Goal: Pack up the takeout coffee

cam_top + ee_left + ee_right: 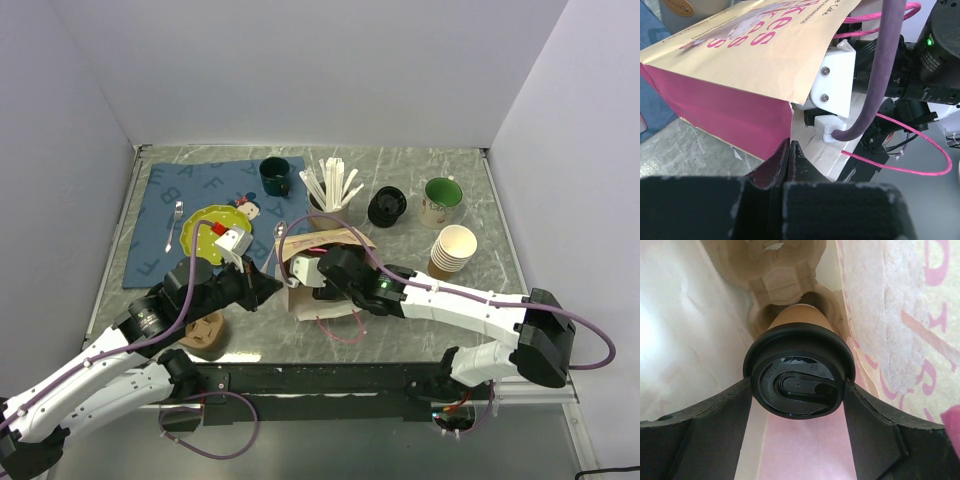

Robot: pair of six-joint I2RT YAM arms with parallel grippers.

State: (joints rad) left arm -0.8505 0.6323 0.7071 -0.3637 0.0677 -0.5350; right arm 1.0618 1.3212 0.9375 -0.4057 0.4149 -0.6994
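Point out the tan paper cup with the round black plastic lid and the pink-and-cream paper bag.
Tan paper cup with round black plastic lid [797, 385]: right wrist view, lid top.
Pink-and-cream paper bag [725, 115]: left wrist view, pink side panel.

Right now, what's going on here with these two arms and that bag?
The robot is packing a coffee into the paper bag. The left gripper is shut at the bag's open edge and appears to be pinching it. The right gripper is inside the bag, with its fingers against both sides of the black lid of the takeout coffee. The cup sits in a well of a pulp cup carrier in the bag, so it looks placed but not yet let go.
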